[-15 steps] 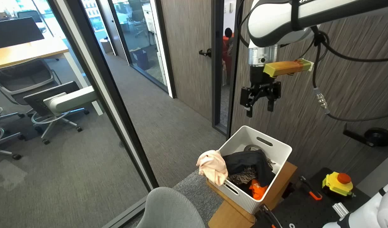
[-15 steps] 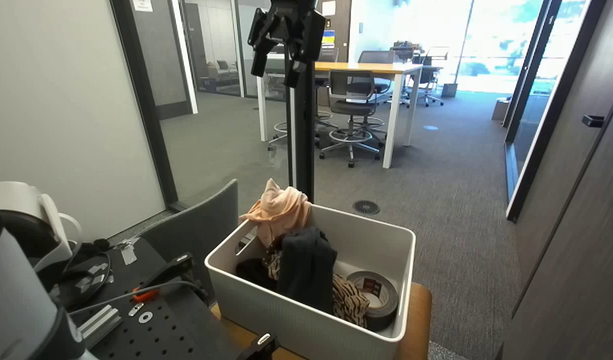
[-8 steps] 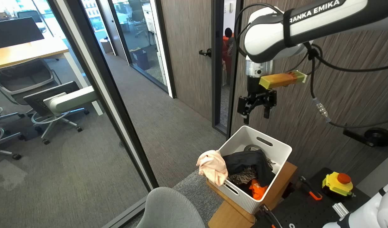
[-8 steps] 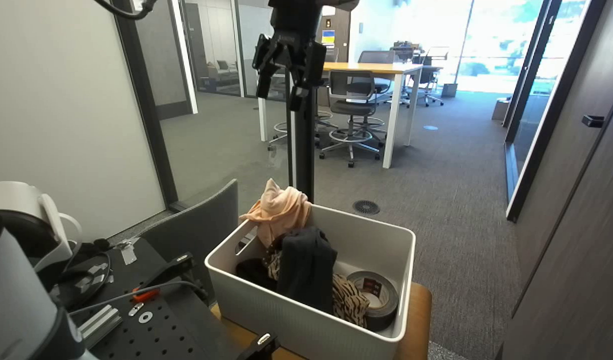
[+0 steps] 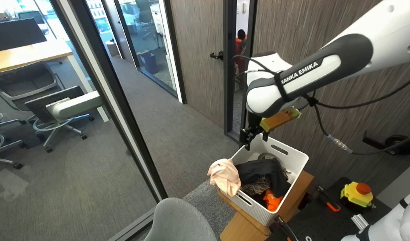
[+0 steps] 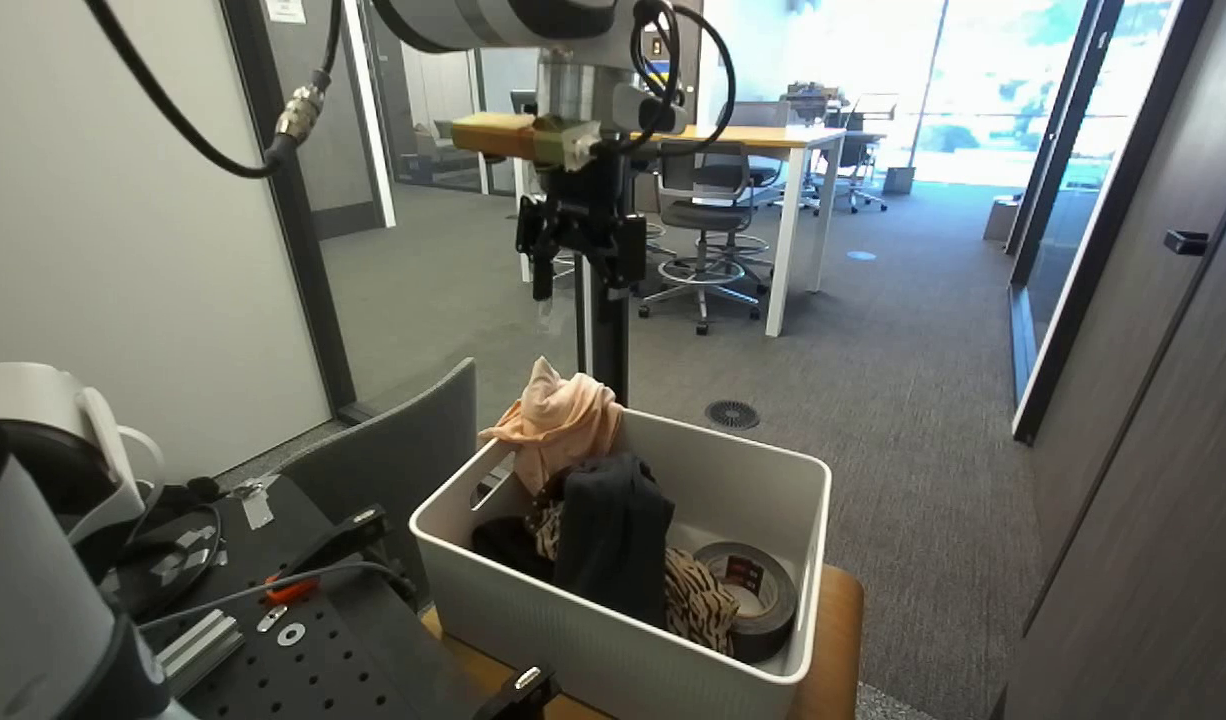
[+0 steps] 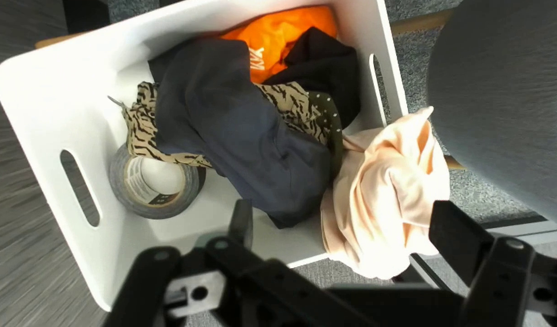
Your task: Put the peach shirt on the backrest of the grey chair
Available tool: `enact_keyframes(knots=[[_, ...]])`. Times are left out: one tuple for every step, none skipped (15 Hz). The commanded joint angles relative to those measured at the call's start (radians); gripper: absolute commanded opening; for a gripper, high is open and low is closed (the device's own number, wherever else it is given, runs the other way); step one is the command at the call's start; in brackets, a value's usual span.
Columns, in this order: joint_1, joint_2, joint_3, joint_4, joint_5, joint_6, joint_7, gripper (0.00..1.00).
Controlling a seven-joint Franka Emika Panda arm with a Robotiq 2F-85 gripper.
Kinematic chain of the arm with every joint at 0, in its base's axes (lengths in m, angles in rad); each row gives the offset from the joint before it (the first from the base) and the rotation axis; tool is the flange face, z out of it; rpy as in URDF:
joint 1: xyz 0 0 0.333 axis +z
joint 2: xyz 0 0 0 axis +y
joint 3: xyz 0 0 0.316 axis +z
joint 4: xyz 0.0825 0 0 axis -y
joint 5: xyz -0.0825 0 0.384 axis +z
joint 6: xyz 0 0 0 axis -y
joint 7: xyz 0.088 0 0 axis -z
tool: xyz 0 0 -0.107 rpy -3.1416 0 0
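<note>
- Claw (image 7: 344, 215) wide, holding nothing; in both exterior views it hangs above the white box (image 6: 533, 620), with a gap to the cloth.
- Peach shirt (image 7: 387, 195) bunched over a box corner, right of centre in the wrist view; part inside the rim, part hanging outside. Not gripped yet.
- Step looks like lining up the grasp. Shirt sits closer to the finger (image 7: 458, 240) at frame right in that view, so shift rightward until the bunch is centred, then lower.
- Aim for the raised folds. You'd want a deep, thick pinch; soft cloth could slip from a shallow one.
- Watch the rim: a fingertip landing on it could shove the box, or you might clamp box wall along with cloth.
- Navy garment (image 7: 256, 136) lies just left of the shirt, mid-frame; close too far left and you may drag it along. Can't tell if the two are tangled.
- Lift straight up first, high enough for the hanging tail to clear the box.
- Grey chair (image 5: 181, 219) is at the bottom, just left of centre, in an exterior view, and upper right in the wrist view; likely a short swing.
- Over the backrest (image 6: 413, 445), let cloth fall on both sides before you release; its curved top may let a lopsided drape slide off.
</note>
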Motion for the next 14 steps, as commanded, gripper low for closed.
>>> enact_keyframes(knots=[[0.033, 0.113, 0.025, 0.007, -0.051, 0.141, 0.023, 1.0], [0.047, 0.141, 0.033, 0.007, -0.054, 0.174, 0.026, 1.0], [0.06, 0.165, 0.041, 0.005, -0.047, 0.211, 0.019, 1.0], [0.072, 0.188, 0.049, 0.004, -0.034, 0.25, 0.008, 1.0], [0.083, 0.21, 0.056, 0.004, -0.027, 0.283, 0.002, 1.0], [0.093, 0.237, 0.065, 0.009, -0.009, 0.313, -0.012, 1.0], [0.101, 0.257, 0.072, 0.011, -0.007, 0.338, -0.019, 1.0], [0.106, 0.283, 0.081, 0.017, 0.005, 0.365, -0.034, 1.0], [0.111, 0.305, 0.089, 0.023, 0.013, 0.382, -0.046, 1.0], [0.112, 0.327, 0.1, 0.03, 0.028, 0.393, -0.063, 1.0], [0.114, 0.347, 0.108, 0.034, 0.032, 0.404, -0.072, 1.0], [0.116, 0.363, 0.111, 0.037, 0.029, 0.415, -0.075, 1.0], [0.123, 0.382, 0.103, 0.039, 0.002, 0.425, -0.058, 1.0], [0.13, 0.396, 0.093, 0.043, -0.017, 0.425, -0.043, 1.0]])
